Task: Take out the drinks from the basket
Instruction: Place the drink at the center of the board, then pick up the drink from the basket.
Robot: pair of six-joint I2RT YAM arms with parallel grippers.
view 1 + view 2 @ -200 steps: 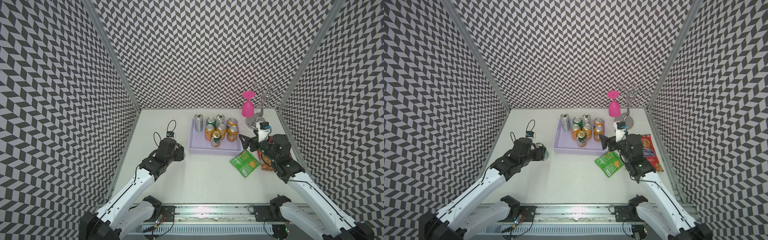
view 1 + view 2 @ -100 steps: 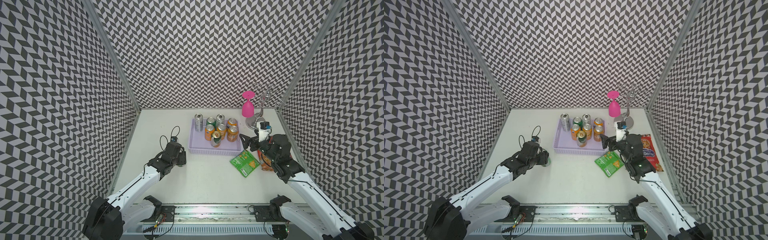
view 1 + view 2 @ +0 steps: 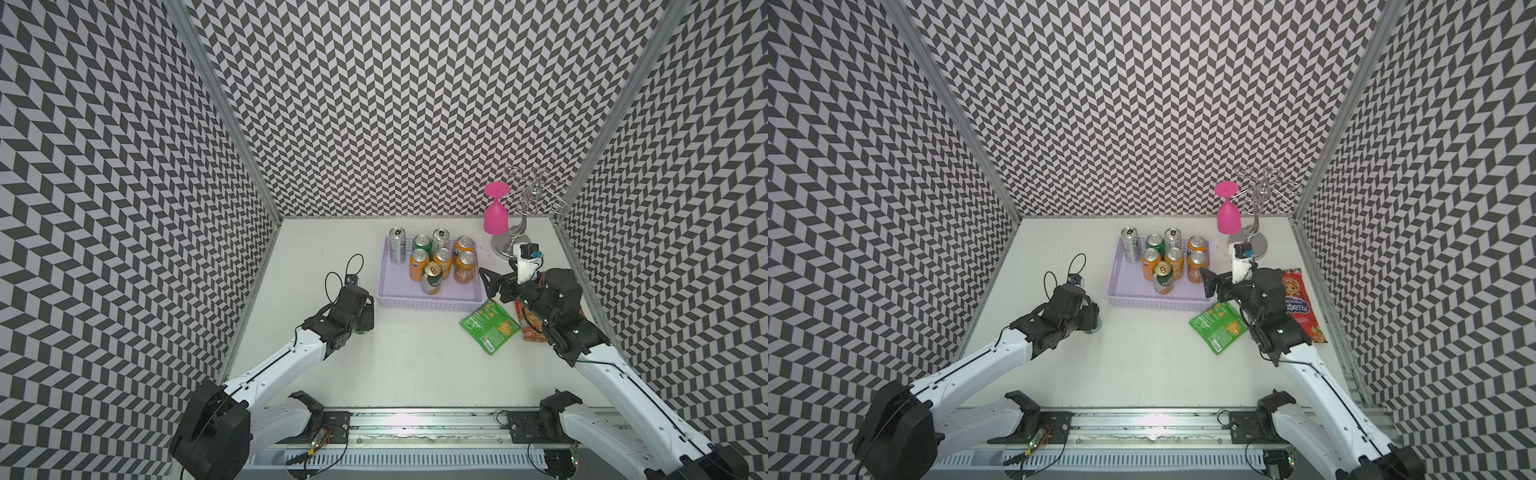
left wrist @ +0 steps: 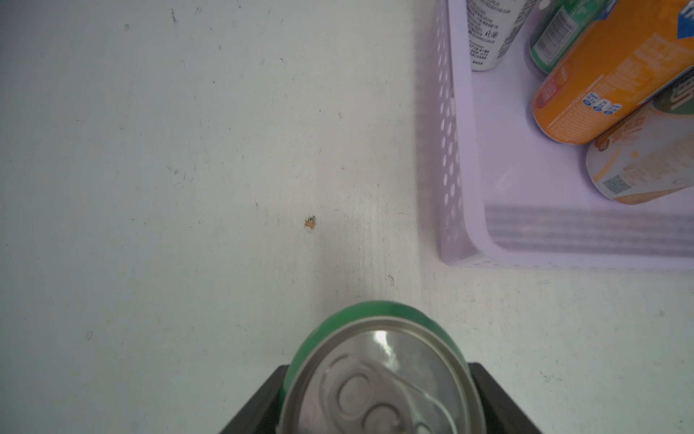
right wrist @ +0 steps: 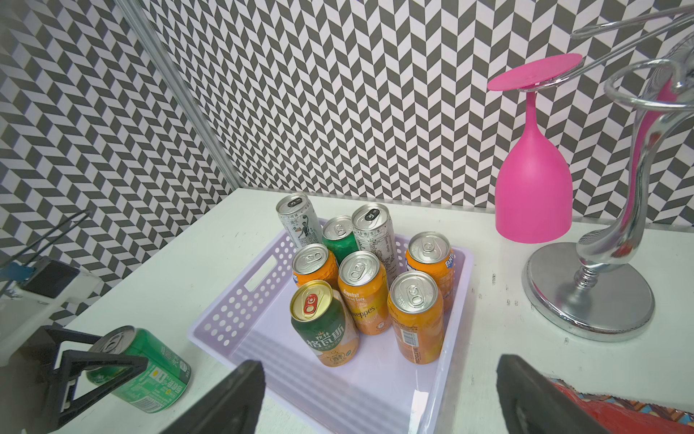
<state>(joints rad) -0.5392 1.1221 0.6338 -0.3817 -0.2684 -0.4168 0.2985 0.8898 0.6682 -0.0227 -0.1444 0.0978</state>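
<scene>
The pale lilac basket (image 3: 428,305) (image 3: 1158,304) sits at the back middle of the table and holds several upright drinks (image 3: 442,259): orange, green and silver-grey cans (image 5: 362,289). My left gripper (image 3: 365,316) (image 3: 1092,318) (image 4: 379,398) is shut on a green can (image 4: 379,375) (image 5: 139,370). It holds the can upright on the table, just left of the basket's near left corner (image 4: 447,150). My right gripper (image 3: 492,286) (image 5: 379,375) hangs open and empty over the basket's near right corner.
A pink goblet (image 3: 495,216) hangs upside down on a chrome rack (image 3: 511,243) at the back right. A green snack bag (image 3: 490,326) and a red snack bag (image 3: 1300,303) lie under my right arm. Patterned walls close in three sides.
My left arm has dropped lower and come slightly nearer with the green can in its grip. The right arm has not moved.
</scene>
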